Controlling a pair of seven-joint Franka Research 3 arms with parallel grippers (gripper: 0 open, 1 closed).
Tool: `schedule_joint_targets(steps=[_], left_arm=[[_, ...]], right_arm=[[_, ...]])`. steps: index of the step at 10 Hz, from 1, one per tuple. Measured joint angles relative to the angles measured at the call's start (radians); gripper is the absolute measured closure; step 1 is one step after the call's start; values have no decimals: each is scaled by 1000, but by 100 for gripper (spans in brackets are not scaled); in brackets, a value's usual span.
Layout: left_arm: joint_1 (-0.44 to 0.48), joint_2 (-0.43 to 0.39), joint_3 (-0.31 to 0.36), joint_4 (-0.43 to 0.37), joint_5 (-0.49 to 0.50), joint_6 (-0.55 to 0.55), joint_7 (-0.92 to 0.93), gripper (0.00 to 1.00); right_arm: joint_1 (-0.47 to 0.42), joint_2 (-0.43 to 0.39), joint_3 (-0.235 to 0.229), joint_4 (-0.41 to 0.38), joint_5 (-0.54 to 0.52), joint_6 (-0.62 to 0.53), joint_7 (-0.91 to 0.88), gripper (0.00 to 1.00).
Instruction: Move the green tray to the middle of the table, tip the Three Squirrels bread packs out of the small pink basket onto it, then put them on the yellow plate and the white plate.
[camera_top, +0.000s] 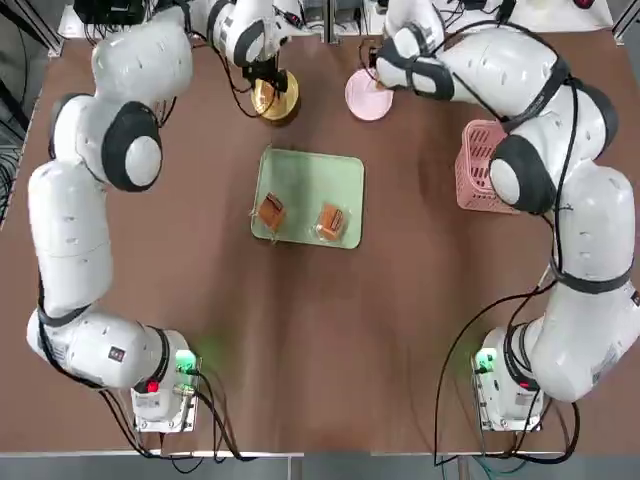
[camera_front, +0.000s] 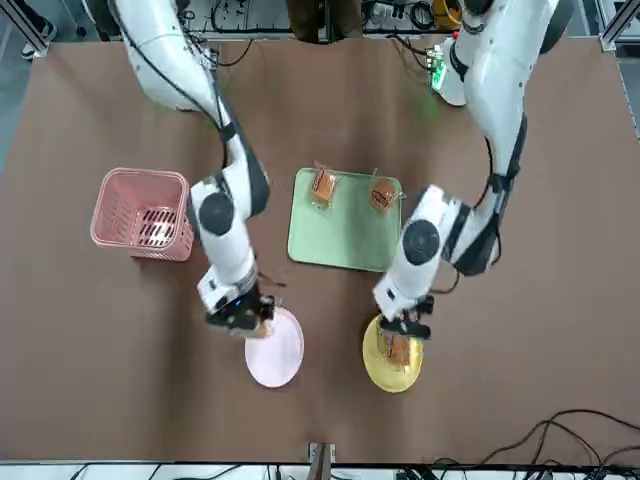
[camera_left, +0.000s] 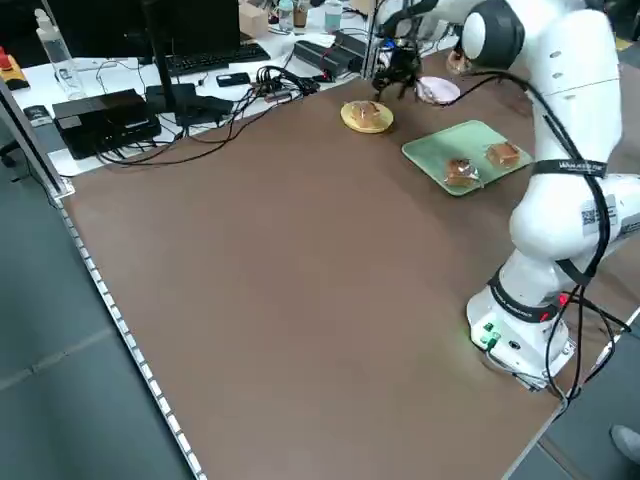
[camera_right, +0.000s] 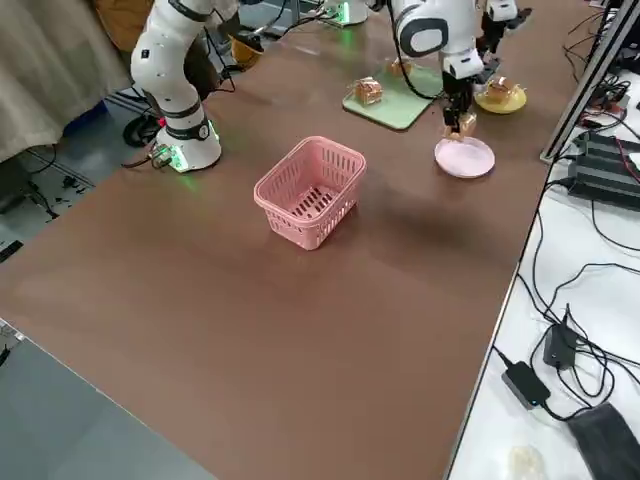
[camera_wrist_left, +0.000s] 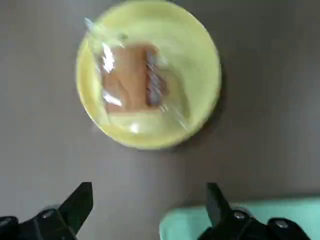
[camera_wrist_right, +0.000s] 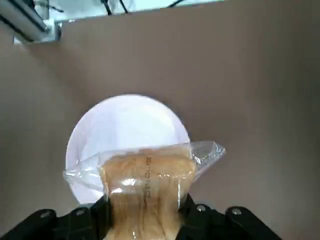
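Observation:
The green tray (camera_top: 308, 180) lies mid-table with two bread packs (camera_top: 272, 211) (camera_top: 332, 221) on it. A third bread pack (camera_wrist_left: 132, 77) rests on the yellow plate (camera_wrist_left: 200, 65) at the far side. My left gripper (camera_wrist_left: 147, 200) hangs open just above that plate, holding nothing. My right gripper (camera_wrist_right: 142, 205) is shut on another bread pack (camera_wrist_right: 142, 175), held a little above the near rim of the white plate (camera_wrist_right: 127, 125). The small pink basket (camera_top: 480, 160) stands upright on the right side of the table, partly covered by my right arm.
The two plates (camera_front: 275, 347) (camera_front: 392, 362) sit side by side near the far table edge. Beyond that edge are cables, black boxes and a metal post (camera_left: 370, 40). Bare brown tabletop spreads between the tray and the arm bases.

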Motion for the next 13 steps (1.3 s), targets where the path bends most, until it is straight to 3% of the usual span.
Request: schedule_joint_targets(steps=[2,4,8,10,12,13], left_arm=[[92,-143,-166,-216,0,-11,8,0],[132,-205,-285,-392,0,22,8,0],[133,-291,-328,-721,22,296,23,0],[132,-330,-329,-786,45,312,29,0],[135,-347,-328,-800,45,310,70,0],[139,-347,-328,-803,45,310,83,0]], right_arm=[[-3,116,15,136,0,15,0,52],[-32,215,57,222,0,119,-26,52],[-95,265,109,234,0,151,-167,56],[-73,269,119,217,0,141,-167,56],[-68,267,119,208,0,106,-167,55],[-70,259,119,208,0,69,-168,42]])
